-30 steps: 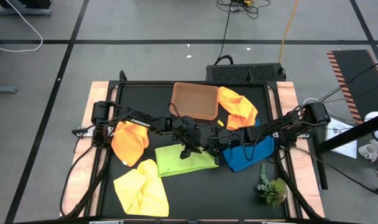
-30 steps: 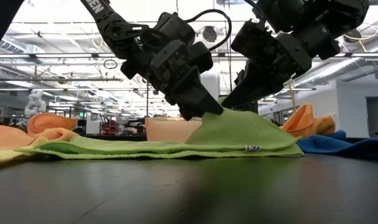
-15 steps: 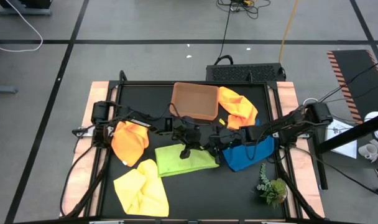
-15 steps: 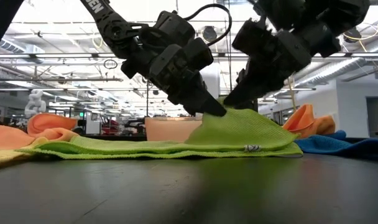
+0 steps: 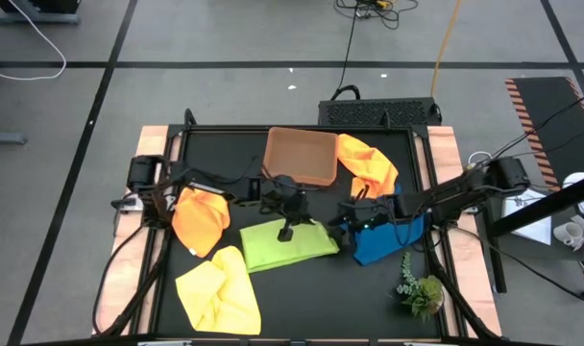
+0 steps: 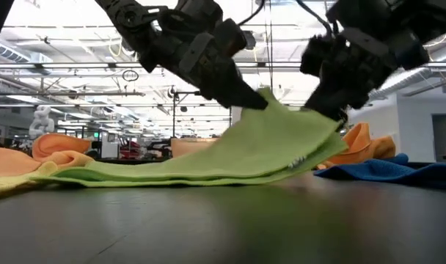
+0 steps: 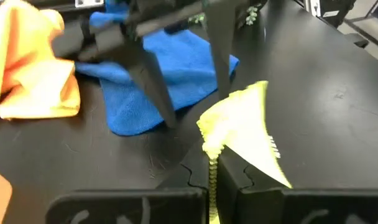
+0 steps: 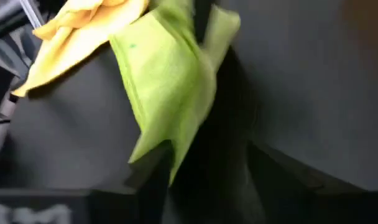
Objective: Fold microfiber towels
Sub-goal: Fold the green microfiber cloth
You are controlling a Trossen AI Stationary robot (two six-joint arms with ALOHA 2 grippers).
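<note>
The lime green towel (image 5: pixel 284 246) lies mid-table, its far right part raised (image 6: pixel 282 136). My left gripper (image 5: pixel 290 229) is shut on that raised edge. My right gripper (image 5: pixel 348 225) stands open just to the towel's right, over the blue towel (image 5: pixel 383 238); its spread fingers (image 7: pixel 153 84) show in the left wrist view, apart from the green cloth. One orange towel (image 5: pixel 201 219) lies at the left and another (image 5: pixel 366 163) at the far right. The yellow towel (image 5: pixel 215 293) lies near the front. My left gripper pinches the lime towel's hemmed edge (image 7: pixel 212 163) between its two shut fingers, close to a corner (image 7: pixel 258 93). The fingers slant down from the upper left (image 6: pixel 241 92). The held part is lifted off the table; the rest slopes down, and its left part lies flat (image 6: pixel 113 174).
A brown tray (image 5: pixel 300 156) sits at the far middle of the table. A small plant sprig (image 5: pixel 422 290) lies near the front right corner. Bare black tabletop (image 5: pixel 311 298) lies in front of the green towel.
My left gripper has risen and lifted the lime towel's far right edge from a low hump into a slope. My right gripper has let go of the towel and drawn back toward the table's right edge. The towel's left part has stayed flat.
</note>
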